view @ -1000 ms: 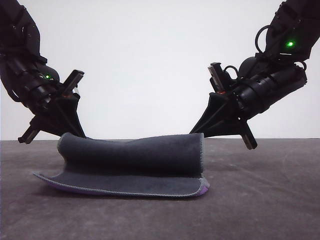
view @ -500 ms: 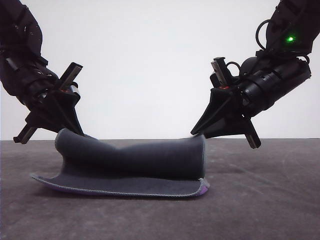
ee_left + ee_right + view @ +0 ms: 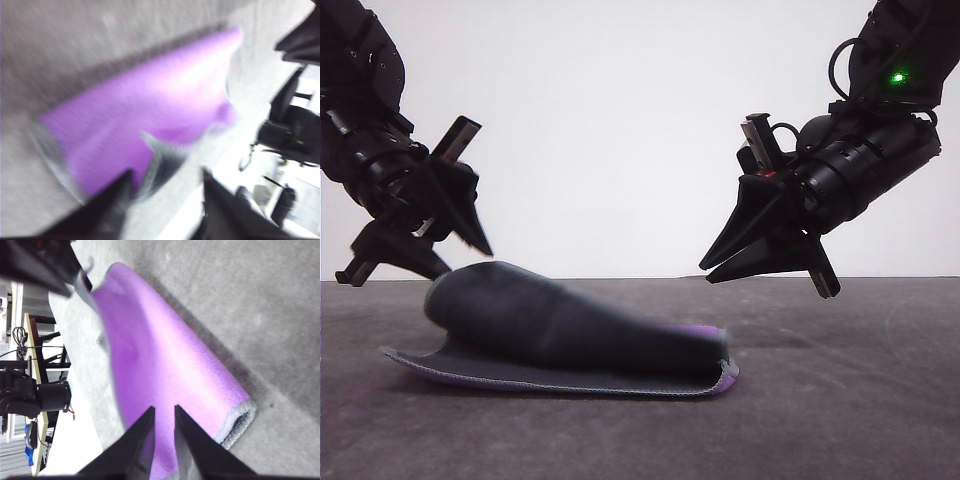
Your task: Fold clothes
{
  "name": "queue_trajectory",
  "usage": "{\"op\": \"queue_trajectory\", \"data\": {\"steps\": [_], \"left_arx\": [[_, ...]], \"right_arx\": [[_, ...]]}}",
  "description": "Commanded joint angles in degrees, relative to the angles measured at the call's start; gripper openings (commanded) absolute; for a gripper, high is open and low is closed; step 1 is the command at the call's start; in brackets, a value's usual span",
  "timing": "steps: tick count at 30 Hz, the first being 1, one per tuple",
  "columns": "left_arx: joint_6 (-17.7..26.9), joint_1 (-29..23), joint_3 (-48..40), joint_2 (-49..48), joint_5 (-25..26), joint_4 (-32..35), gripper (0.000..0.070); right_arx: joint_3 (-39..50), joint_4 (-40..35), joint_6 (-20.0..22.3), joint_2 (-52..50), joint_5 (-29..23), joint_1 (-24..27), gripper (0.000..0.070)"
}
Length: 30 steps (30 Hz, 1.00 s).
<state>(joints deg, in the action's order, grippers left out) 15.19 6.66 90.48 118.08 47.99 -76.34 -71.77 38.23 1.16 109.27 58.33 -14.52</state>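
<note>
L side first: left gripper (image 3: 445, 255) sits at the high end of the cloth (image 3: 570, 335), tips right at the raised roll. Fingers look a bit spread in the front view, and the left wrist view, blurry as it is, shows a gap between them w/ a grey corner of fabric at or between them. Pinching or just letting go? Letting go.

Centre: cloth lies on the dark grey tabletop (image 3: 840, 400), folded over on itself. Top layer bulges fat at the L end and slopes down flat toward the R end. Stitched grey edging runs along the bottom layer, w/ purple peeking out under it and at the R corner. Right wrist view has the upper layer showing bright purple, grey hem at its open end.

R side: right gripper (image 3: 708, 270) hangs in the air above the R end of the cloth, apart from it, nothing between the fingers. They stand slightly apart, narrow gap, clear in the right wrist view too.

Step, as I read it: first fold is laid over, R end down, L end not yet settled. Next move prob calls for getting the L corner down onto the lower layer w/o dragging the whole cloth, then lining up the edges and flattening that bulge before any 2nd fold.
</note>
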Motion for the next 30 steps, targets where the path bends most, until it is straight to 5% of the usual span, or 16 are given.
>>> {"op": "queue_trajectory", "data": {"steps": [1, 6, 13, 23, 30], "left_arx": [[1.19, 0.15, 1.31, 1.29, 1.22, -0.88, 0.0401], [5.73, 0.15, 1.31, 1.29, 6.84, -5.11, 0.047], [6.18, -0.06, 1.32, 0.38, 6.5, -5.58, 0.0487], [0.36, -2.9, 1.42, -9.38, -5.89, -1.84, 0.0483], [-4.19, -4.55, 1.38, -19.54, -15.97, 1.01, 0.0475]], "right_arx": [[-1.11, -0.25, 0.86, 0.68, 0.17, -0.24, 0.0077], [-1.11, -0.27, 0.84, 0.68, 0.17, -0.22, 0.0133], [-1.11, 0.02, 1.3, -1.59, -2.76, -0.17, 0.0204], [-1.11, 3.38, 1.62, -13.56, -17.73, 0.91, 0.021], [-1.0, 12.81, 2.94, -24.4, -29.12, 0.78, 0.0212]]}}
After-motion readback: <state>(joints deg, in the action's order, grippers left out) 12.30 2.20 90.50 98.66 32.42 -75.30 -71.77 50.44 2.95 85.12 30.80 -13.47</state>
